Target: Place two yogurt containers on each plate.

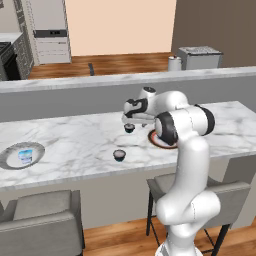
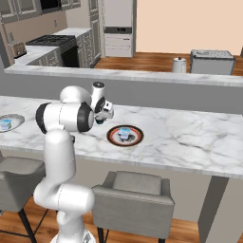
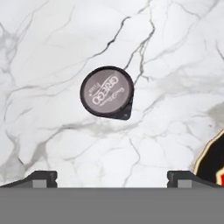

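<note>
One small dark round yogurt cup (image 3: 106, 92) stands mid-counter (image 1: 75, 145); light, rigid, best pinched across its sides by the wide-open gripper (image 3: 111, 177).

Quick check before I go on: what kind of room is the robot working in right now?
It looks like a home kitchen, rendered. The robot works at a long marble island counter with grey stools tucked under it, a stove with cabinets stands at the back left, and a toaster sits on the far ledge.
</note>
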{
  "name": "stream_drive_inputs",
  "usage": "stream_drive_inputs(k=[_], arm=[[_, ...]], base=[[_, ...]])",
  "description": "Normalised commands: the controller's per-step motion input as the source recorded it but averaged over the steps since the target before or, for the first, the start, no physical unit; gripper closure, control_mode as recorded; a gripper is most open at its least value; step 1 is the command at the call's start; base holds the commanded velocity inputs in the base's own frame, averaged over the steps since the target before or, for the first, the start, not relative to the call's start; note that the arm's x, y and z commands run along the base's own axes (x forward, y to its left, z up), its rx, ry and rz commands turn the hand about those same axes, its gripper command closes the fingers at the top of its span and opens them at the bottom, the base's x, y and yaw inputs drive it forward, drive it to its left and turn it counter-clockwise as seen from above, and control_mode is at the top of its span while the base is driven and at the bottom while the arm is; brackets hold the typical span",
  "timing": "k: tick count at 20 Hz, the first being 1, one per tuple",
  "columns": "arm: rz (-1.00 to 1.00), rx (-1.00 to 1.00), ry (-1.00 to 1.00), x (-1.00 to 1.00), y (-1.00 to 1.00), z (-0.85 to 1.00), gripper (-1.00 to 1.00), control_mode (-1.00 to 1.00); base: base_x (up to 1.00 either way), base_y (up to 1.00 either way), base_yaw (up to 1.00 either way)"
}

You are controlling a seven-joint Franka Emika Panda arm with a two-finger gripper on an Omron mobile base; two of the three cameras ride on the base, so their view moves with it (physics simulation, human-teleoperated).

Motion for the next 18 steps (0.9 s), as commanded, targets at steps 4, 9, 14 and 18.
stream_drive_inputs(k=[4, 9, 14, 18], arm=[[0.0, 0.0, 0.0, 0.17, 0.07, 0.0, -1.0, -1.0], [0.0, 0.0, 0.0, 0.34, 0.01, -0.05, -1.0, -1.0], [0.0, 0.0, 0.0, 0.28, 0.01, -0.15, -1.0, -1.0], [0.0, 0.0, 0.0, 0.18, 0.04, -0.1, -1.0, -1.0]], base=[[0.0, 0.0, 0.0], [0.0, 0.0, 0.0], [0.0, 0.0, 0.0], [0.0, 0.0, 0.0]])
